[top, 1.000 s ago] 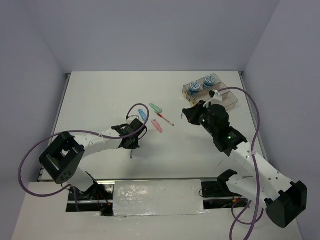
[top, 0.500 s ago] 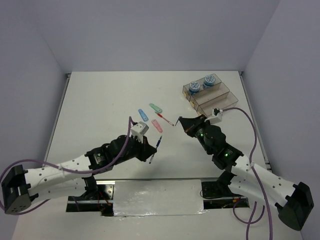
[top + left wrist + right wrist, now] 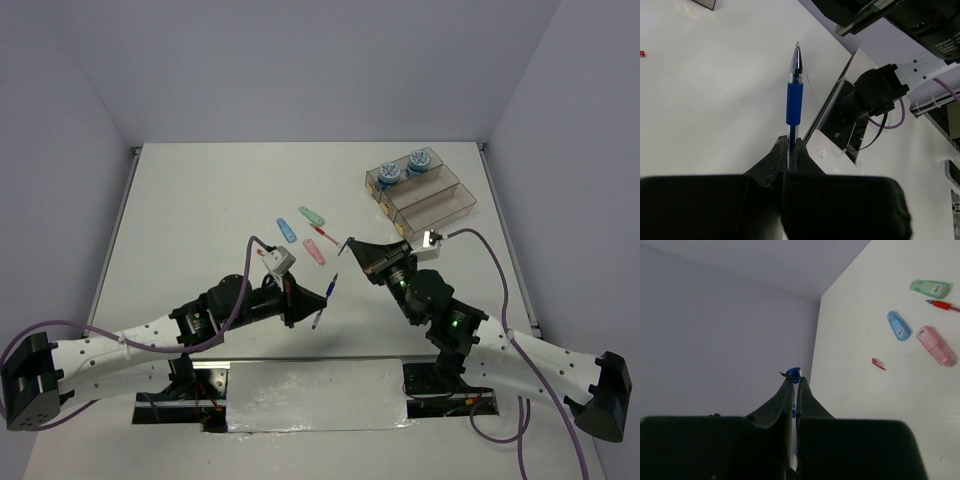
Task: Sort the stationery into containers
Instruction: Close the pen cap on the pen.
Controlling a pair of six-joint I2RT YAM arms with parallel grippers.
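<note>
Stationery, held items: what is entered?
- Item 1: blue pen point(image 3: 794, 100), clear barrel, blue grip, silver tip. It is pinched between the closed fingers of the left gripper point(image 3: 790, 143), with the tip pointing away from the wrist.

Location of item 1?
- In the top view it sits over the near middle of the table point(image 3: 200, 200), between the two arms.

Item 2?
- Loose blue pen point(image 3: 793, 373) cap, without a pen. It is clamped in the narrow slot between the right gripper point(image 3: 794, 382) fingers, one end protruding. In the top view the right gripper is near the left one, just beyond it and to its right, without contact.

Loose items?
- Green flat piece point(image 3: 312, 215), blue flat piece point(image 3: 286, 230) and pink flat piece point(image 3: 314, 250) lie in a small cluster on the table, each apart from the others. The red pen point(image 3: 325, 233) lies between the green and pink pieces. One small red bit point(image 3: 878, 363) lies off to the side of the blue piece.

Stored items?
- Two tape rolls point(image 3: 390, 175), blue and white, side by side in the farthest bin.

Containers?
- Containers point(image 3: 465, 205): three clear brown-tinted bins joined in a stepped row at the far right of the table, well apart from both grippers. Nothing can be made out inside the two nearer bins.
</note>
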